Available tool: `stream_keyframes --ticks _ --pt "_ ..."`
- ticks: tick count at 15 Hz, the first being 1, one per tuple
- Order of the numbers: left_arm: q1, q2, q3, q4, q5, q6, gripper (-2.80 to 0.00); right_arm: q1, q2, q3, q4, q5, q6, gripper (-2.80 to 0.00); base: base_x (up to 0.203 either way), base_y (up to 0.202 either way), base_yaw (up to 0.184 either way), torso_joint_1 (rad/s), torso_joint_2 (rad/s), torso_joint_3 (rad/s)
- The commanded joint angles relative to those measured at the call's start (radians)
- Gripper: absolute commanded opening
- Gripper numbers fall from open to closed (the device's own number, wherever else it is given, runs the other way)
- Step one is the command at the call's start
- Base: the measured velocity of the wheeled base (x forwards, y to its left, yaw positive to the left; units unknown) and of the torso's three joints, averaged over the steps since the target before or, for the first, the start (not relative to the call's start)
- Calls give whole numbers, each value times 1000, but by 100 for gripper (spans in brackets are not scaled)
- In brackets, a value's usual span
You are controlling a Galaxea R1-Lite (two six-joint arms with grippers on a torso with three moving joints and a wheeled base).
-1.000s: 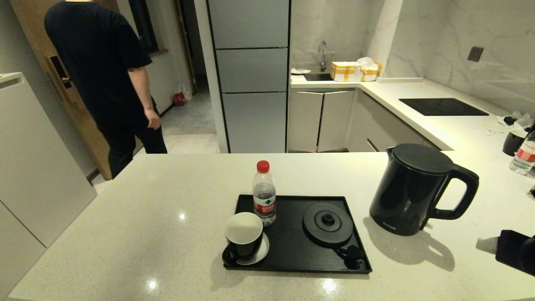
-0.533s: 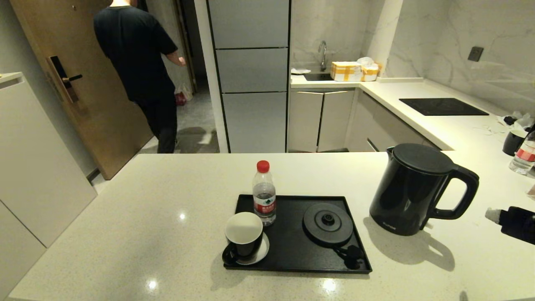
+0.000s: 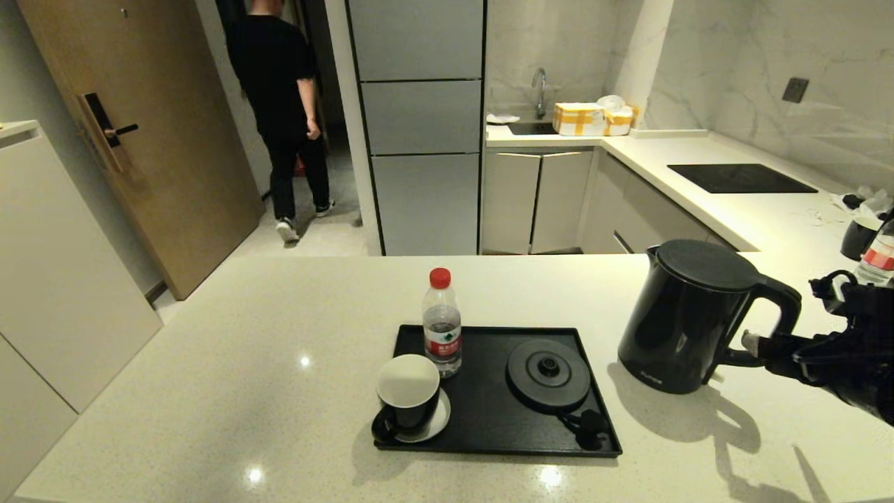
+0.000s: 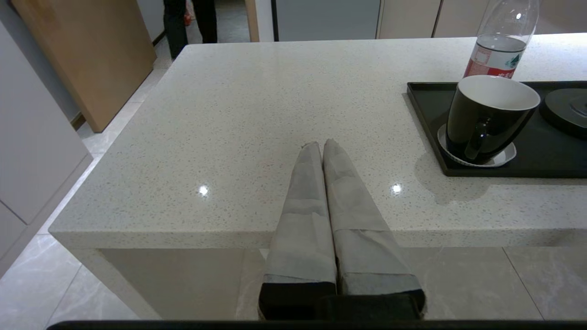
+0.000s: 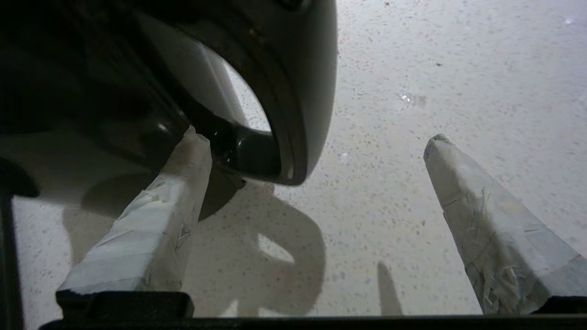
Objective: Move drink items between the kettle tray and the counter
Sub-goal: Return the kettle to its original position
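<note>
Both end effectors are showing tapered fingers wrapped in pale grey tape on black mounts: the left end effector [image 4: 323, 147], and the right end effector [image 5: 316, 142], trailing looped black cables.

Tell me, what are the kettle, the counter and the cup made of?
Kettle: probably glossy black plastic, smooth with soft highlights; a metal shell cannot be ruled out.
Counter: polished stone or quartz, cream with fine speckles and mirror-like lamp glints.
Cup: likely glazed ceramic, shiny black outside, white inside, thick rim.
</note>
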Motion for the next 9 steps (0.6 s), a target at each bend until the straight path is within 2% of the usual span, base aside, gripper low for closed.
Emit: stream_keyframes --ticks 1,2,4,7,9 --pt "0 -2 0 -1 0 0 -280 6 88 -52 -7 -5 2 0 0 0 0 0 0 0" --pt "0 -2 0 -1 0 0 -280 6 116 -88 -10 -14 5 0 0 0 0 0 0 0" --pt "0 -2 0 -1 0 0 -280 5 147 -148 -14 -81 7 0 0 0 0 0 0 0" --pt "0 0 2 -1 0 2 -280 0 157 -182 -15 -84 4 0 0 0 0 0 0 0" --pt "0 -2 0 -1 0 0 -280 -9 148 -177 -15 -77 -29 0 0 0 0 0 0 0"
